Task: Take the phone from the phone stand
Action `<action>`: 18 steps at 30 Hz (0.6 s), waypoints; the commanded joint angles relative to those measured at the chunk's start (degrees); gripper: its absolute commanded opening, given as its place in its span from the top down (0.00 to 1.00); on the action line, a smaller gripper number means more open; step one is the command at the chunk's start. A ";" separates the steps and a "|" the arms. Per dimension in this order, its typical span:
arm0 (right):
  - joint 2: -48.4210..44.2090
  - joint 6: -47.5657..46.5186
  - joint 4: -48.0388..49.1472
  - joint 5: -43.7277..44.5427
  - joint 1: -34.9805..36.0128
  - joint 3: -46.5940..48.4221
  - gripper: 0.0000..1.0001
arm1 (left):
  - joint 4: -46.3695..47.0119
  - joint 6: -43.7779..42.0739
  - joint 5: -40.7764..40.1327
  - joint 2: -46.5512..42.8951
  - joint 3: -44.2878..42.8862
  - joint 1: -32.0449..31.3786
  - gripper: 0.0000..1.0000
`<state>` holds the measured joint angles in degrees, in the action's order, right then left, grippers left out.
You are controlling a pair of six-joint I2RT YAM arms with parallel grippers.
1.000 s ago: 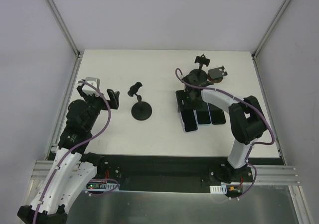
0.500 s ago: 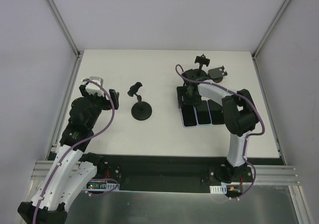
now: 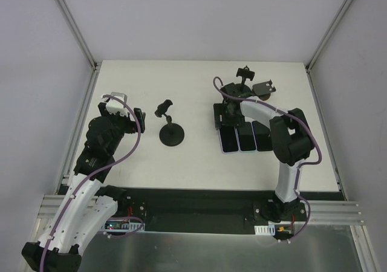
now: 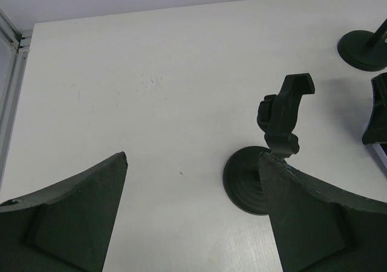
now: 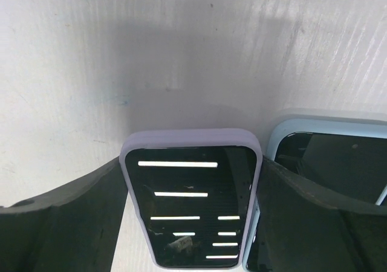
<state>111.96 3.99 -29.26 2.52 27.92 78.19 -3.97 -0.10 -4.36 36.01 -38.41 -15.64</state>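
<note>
The right gripper (image 5: 192, 163) sits low over the lilac-cased phone (image 5: 190, 211), jaws spread to about the phone's width with one finger along each long side. Whether the pads press on the case or stand just clear of it cannot be told. The phone lies flat, screen up, on the white table (image 3: 193, 84), and a blue-cased phone (image 5: 326, 157) is just beside it at 3 o'clock in the right wrist view. The top view shows a row of three phones (image 3: 246, 138) at 3 o'clock of the middle phone stand (image 3: 171, 132), with the right gripper over the row's left end. That stand's clamp is empty. The rear stands (image 3: 240, 90) at 12 o'clock of the row hold no phone that can be seen. Judgement: the phone is off its stand, and the step in hand is letting go and pulling clear. To do it well, the jaws should open evenly so neither finger drags the case sideways. The finger on the blue phone's side has little room, so it should not sweep outward far. The lift should go straight up before any swing back, and the wrist should mind the rear stands close by at 12 o'clock. The left gripper (image 4: 193, 163) is spread wide and holds nothing. It hovers at 9 o'clock of the middle phone stand, well apart from the phones, and has no part in this step.
</note>
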 commanded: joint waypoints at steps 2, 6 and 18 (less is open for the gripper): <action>-7.54 0.85 4.03 -0.85 0.11 1.35 0.16 | 0.54 -0.61 1.63 0.11 -0.26 0.78 0.12; -10.44 -0.21 4.12 0.37 0.90 1.44 0.13 | 0.54 -0.60 1.81 0.20 -0.26 0.70 0.12; -10.11 -2.06 7.90 -13.14 5.12 -1.03 0.10 | 0.36 -0.52 2.34 0.20 -0.35 0.70 0.12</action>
<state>102.26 2.68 -23.70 -2.59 30.46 77.34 -3.97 -0.10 -3.42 36.12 -38.41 -15.62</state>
